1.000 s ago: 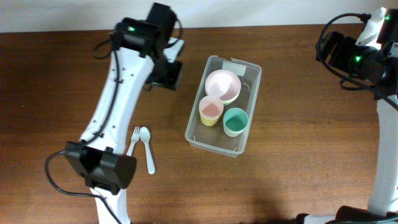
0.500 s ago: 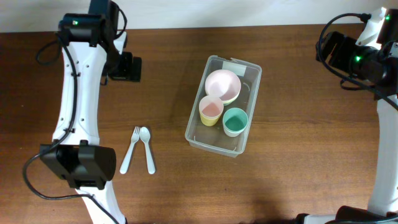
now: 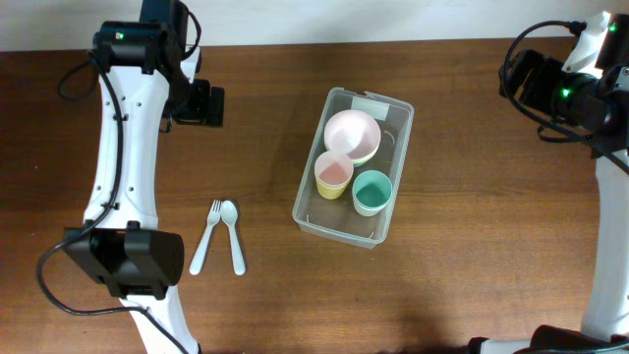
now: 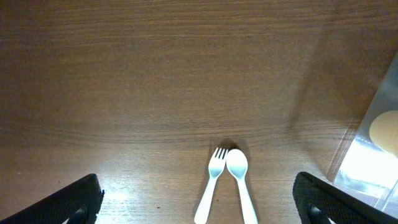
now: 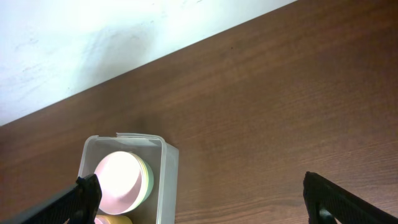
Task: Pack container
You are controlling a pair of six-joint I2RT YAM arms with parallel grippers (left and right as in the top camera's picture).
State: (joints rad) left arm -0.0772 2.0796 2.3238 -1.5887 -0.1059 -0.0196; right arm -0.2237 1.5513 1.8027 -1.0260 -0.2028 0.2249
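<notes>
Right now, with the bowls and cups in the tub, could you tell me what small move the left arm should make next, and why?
Probably lower the open left pincer toward the spoon. The spoon and the fork lie on the table left of the container, outside it. The left wrist view shows them nearly centred below that pincer, and the right arm sits far off.

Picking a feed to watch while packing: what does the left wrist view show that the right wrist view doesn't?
Only the left wrist view shows the white fork and spoon lying side by side on the table. Only the right wrist view shows the pink bowl stacked in a green bowl inside the container, and the white wall. Both show part of the container and the wooden table.
</notes>
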